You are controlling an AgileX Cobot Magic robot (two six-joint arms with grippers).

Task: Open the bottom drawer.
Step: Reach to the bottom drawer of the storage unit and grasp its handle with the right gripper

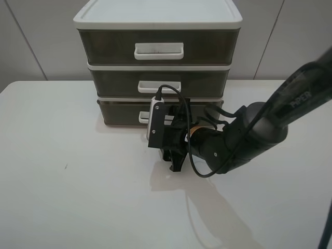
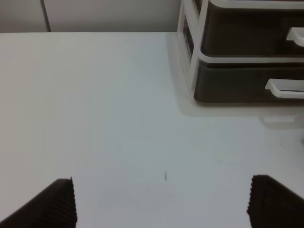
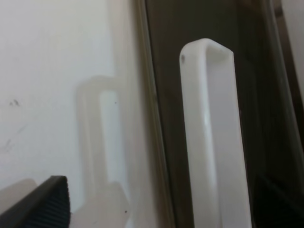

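Note:
The bottom drawer (image 1: 120, 111) is the lowest, shallowest smoky-brown drawer of a white-framed three-drawer cabinet (image 1: 155, 15) at the back of the table. Its front looks flush with the frame. My right gripper (image 1: 155, 127) sits right at its small white handle (image 1: 143, 118), which the wrist camera partly covers. In the right wrist view the handle (image 3: 213, 142) is very close, between the spread fingers (image 3: 45, 204), with the gripper (image 3: 161, 209) open. My left gripper (image 2: 161, 209) is open and empty over bare table, well away from the bottom drawer (image 2: 232, 85).
Above the bottom drawer are a mid-height grey drawer (image 1: 114, 80) and the tallest grey drawer (image 1: 104, 46), both shut. The white table (image 1: 67, 181) stretches in front and to the left. A wall stands close behind the cabinet.

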